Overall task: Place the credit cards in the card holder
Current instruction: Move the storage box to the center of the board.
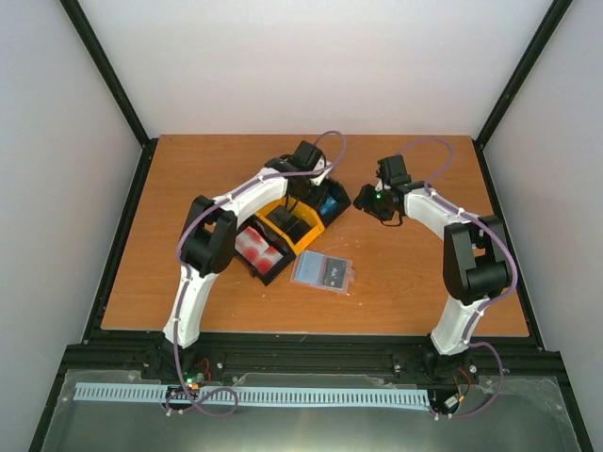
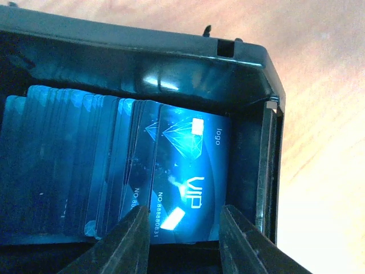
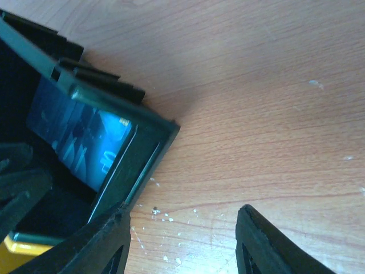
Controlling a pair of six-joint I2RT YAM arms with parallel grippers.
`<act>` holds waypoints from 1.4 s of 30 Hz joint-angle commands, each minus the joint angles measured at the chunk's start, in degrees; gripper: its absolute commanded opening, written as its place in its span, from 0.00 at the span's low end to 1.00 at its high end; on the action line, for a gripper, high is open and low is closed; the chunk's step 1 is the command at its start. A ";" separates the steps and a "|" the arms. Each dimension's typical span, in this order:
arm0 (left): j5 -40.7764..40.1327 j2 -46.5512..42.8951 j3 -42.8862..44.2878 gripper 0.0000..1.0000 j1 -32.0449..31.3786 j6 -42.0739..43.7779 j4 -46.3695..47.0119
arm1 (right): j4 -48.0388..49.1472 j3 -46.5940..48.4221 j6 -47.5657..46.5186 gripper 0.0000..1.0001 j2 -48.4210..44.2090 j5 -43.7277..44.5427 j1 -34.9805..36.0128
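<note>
A stack of blue credit cards (image 2: 188, 171) stands on edge in a black bin (image 2: 171, 63), with a "VIP" card at the front. My left gripper (image 2: 185, 242) hangs over that bin, open, its fingers either side of the front card's lower edge and not visibly clamping it. The card holder (image 1: 323, 271) lies flat on the table in front of the bins, pale and translucent, with a dark patch showing in it. My right gripper (image 3: 182, 240) is open over bare wood just right of the blue-card bin (image 3: 142, 154), its left finger close to the bin's corner.
A yellow bin (image 1: 287, 221) with dark cards and a black bin with red-and-white cards (image 1: 256, 250) stand in a diagonal row left of the blue-card bin. The wooden table (image 1: 424, 282) is framed by black rails and white walls.
</note>
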 commanded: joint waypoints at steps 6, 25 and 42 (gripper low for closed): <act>10.88 -5.55 -8.77 0.28 2.93 3.36 -9.34 | 1.58 -0.82 1.04 0.51 0.52 -4.40 -0.29; 13.44 3.33 4.22 0.31 4.59 -2.28 -11.83 | 3.73 -6.04 -0.69 0.39 1.39 -13.07 2.89; 9.63 5.75 4.01 0.32 3.13 -2.92 -11.75 | 0.56 -1.31 -3.90 0.35 7.03 -11.61 6.37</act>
